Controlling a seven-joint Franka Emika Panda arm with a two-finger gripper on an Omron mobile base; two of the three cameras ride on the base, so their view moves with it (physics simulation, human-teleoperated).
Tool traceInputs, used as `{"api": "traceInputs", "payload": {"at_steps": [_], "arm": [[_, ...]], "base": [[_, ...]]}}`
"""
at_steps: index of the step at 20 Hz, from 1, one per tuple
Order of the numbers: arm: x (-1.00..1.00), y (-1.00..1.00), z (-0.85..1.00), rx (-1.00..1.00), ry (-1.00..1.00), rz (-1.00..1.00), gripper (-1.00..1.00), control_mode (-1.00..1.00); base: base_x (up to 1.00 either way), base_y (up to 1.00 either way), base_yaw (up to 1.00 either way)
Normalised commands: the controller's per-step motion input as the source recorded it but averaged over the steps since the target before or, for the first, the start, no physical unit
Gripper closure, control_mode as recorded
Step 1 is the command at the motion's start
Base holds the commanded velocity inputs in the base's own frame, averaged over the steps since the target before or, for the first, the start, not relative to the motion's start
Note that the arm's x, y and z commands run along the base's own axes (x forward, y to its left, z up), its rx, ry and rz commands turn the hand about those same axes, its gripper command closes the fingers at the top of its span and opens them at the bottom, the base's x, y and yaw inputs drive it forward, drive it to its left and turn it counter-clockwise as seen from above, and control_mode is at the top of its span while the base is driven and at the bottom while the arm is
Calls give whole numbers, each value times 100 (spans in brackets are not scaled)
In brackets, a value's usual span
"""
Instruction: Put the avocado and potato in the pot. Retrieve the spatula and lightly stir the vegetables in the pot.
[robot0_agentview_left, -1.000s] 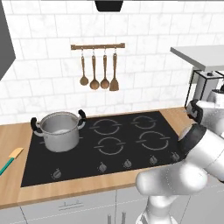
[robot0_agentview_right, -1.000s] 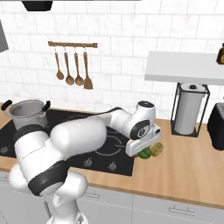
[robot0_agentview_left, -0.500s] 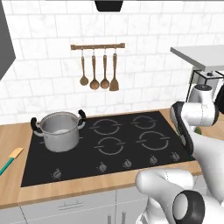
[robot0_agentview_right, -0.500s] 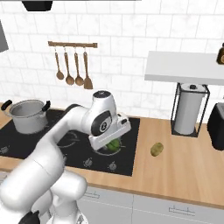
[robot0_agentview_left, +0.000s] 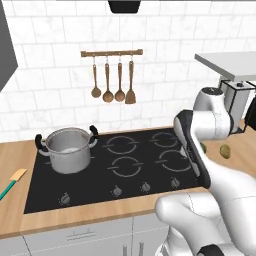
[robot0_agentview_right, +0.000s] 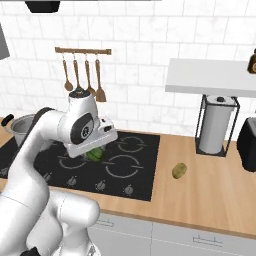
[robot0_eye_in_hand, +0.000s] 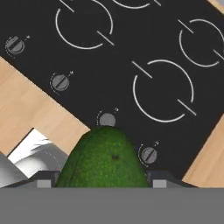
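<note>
The avocado (robot0_eye_in_hand: 104, 159) sits clamped between the jaws of the gripper (robot0_agentview_right: 95, 150), its dark green, pebbled body rising from the bottom of the hand view and, in the right base view, showing as a green lump (robot0_agentview_right: 95, 153) under the white hand. It hangs in the air above the black cooktop (robot0_agentview_left: 115, 172), over the burner rings and the row of knobs along the front edge. The potato (robot0_agentview_right: 179, 170) lies on the wooden desk (robot0_agentview_right: 210, 195) to the right of the cooktop, well apart from the gripper, near the paper towel holder (robot0_agentview_right: 216, 125). The pot (robot0_agentview_left: 66, 149) stands on the leftmost burner. The spatula (robot0_agentview_left: 11, 182) lies on the desk left of the cooktop, its tan blade pointing toward the wall. Wooden spoons (robot0_agentview_left: 107, 80) hang from a rail on the tiled wall above.
</note>
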Motion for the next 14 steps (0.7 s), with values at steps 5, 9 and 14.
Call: {"api": "traceInputs", "payload": {"at_steps": [5, 9, 14], "arm": [[10, 100, 39, 8, 3, -6, 100, -100], [13, 100, 9, 0, -1, -8, 100, -100], [30, 100, 11, 5, -7, -2, 100, -100]], "base": [[0, 0, 0], [0, 0, 0], [0, 0, 0]]}}
